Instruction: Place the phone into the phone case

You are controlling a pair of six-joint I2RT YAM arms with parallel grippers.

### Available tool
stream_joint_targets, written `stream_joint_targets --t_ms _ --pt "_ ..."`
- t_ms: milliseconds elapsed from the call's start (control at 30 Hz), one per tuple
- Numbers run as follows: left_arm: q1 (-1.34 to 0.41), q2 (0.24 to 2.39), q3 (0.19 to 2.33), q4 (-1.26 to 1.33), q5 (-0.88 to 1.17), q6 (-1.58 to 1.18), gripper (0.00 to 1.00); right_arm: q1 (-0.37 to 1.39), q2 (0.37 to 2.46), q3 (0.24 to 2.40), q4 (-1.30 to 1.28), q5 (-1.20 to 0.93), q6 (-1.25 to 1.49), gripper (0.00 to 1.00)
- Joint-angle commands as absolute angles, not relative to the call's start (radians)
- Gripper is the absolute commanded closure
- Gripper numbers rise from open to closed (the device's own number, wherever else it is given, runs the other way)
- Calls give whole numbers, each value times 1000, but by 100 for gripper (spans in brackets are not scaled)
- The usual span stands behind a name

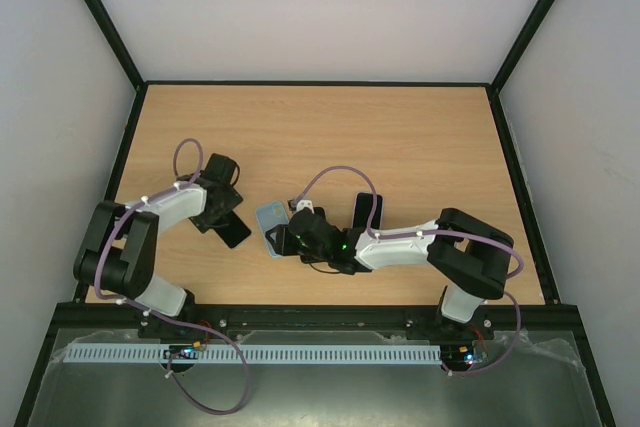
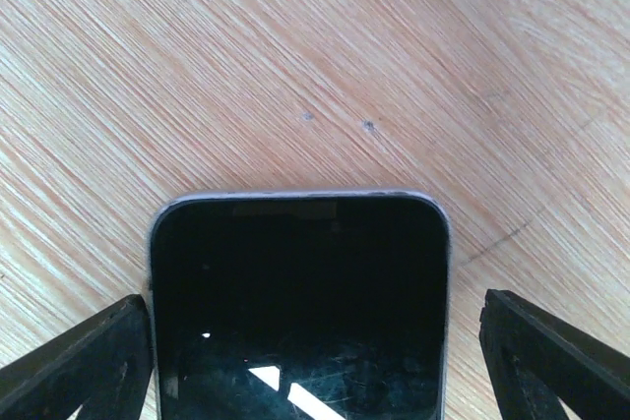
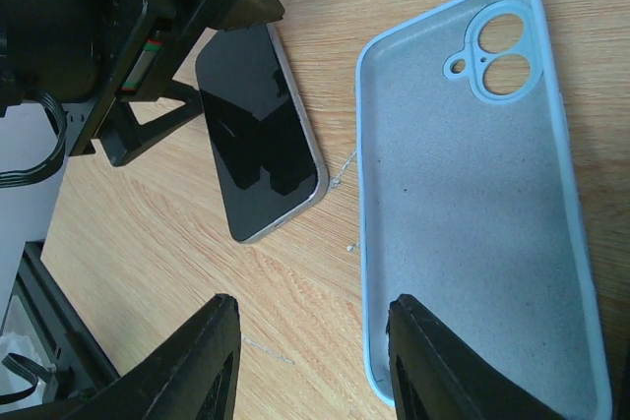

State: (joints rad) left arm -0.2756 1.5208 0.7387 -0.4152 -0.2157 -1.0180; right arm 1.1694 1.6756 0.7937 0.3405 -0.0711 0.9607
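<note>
The black-screened phone (image 2: 300, 292) lies flat on the wooden table, face up. My left gripper (image 2: 315, 371) is open and straddles its end: the left finger is at the phone's edge, the right finger stands clear of it. The light-blue phone case (image 3: 472, 194) lies open side up to the right of the phone (image 3: 261, 135). My right gripper (image 3: 310, 361) is open and empty, low over the case's near left edge, one finger over the rim. In the top view the phone (image 1: 235, 232), the case (image 1: 270, 227), the left gripper (image 1: 226, 217) and the right gripper (image 1: 290, 240) sit close together.
A second flat black object (image 1: 367, 212) lies just behind the right arm's forearm. The left arm's wrist (image 3: 108, 36) looms close in the right wrist view. Black frame rails (image 1: 125, 157) border the table.
</note>
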Motion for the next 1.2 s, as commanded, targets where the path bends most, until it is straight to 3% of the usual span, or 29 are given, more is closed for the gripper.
stream_joint_targets --t_ms 0,133,633,1167 --pt "-281 1571 710 -394 -126 -1037 14 1175 1683 802 316 -40 948 58" --pt "-284 1553 685 -390 -110 -1044 20 1175 1676 798 313 -34 947 58" --pt "-354 1558 729 -564 -200 -1107 8 1175 1644 767 319 -13 969 57" --pt "-360 1613 729 -555 -179 -1110 25 1175 1608 729 341 -11 970 57"
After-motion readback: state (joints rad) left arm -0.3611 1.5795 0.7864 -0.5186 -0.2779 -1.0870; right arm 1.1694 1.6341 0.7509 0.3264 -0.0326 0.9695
